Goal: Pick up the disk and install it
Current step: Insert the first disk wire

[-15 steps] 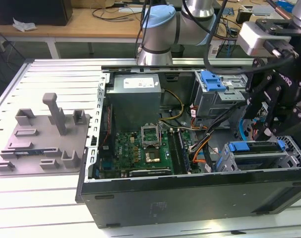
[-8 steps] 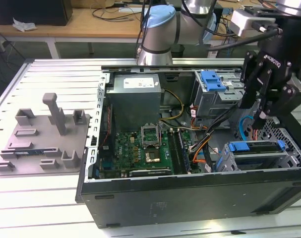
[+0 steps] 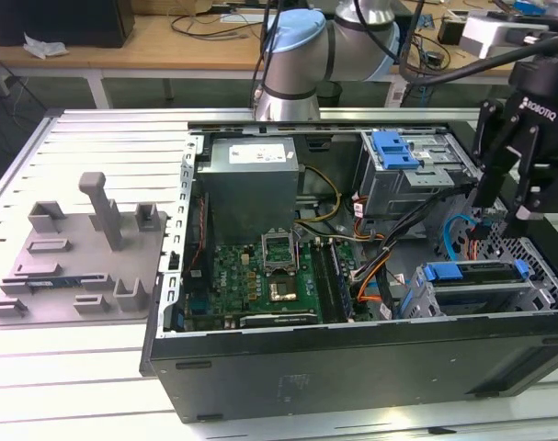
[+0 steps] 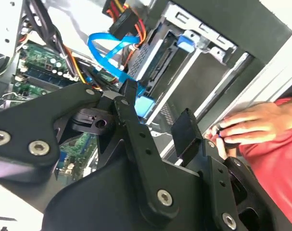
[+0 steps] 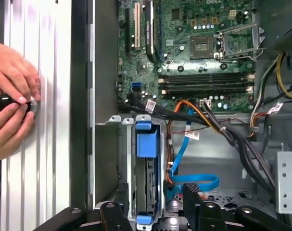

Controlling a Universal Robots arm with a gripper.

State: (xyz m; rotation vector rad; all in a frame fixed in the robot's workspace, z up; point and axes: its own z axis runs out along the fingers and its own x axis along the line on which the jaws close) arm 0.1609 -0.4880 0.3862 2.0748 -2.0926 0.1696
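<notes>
Tabletop (image 3: 76,156): slatted metal, with wide bare room on the exterior view's left and along the near edge.
Grey holder (image 3: 85,253): stands on the tabletop at the exterior view's left, posts upright, just beside the left wall of the computer case (image 3: 352,344).
Case edges: the case lies open upward, and its near wall forms a long dark rim.
Motherboard (image 3: 260,276): flat on the case floor, left of the middle, with the power supply (image 3: 251,179) on its far side.
Blue cable (image 3: 455,234): loops in the gap between the two drive cages (orange and black leads crowd the same gap).
Far drive cage (image 3: 421,175): in the far right corner, with a blue latch piece (image 3: 394,150) on top.
Disk (image 3: 444,272): seated in the near drive cage (image 3: 536,294) at the near right corner, its blue carrier end towards the middle of the case. The cage's metal walls sit close on both sides.
Hand (image 3: 504,207): open and holding nothing, fingers spread. It hangs over the right end of the case, with free air around it.
Disk to hand: apart. The disk lies below the hand, nearer, and slightly to the exterior view's left. In the first wrist view it runs between the two fingertips, with no contact showing.
Person's fingers (image 5: 25,86): on the tabletop outside the case wall in the first wrist view, pinching a small dark round thing.
</notes>
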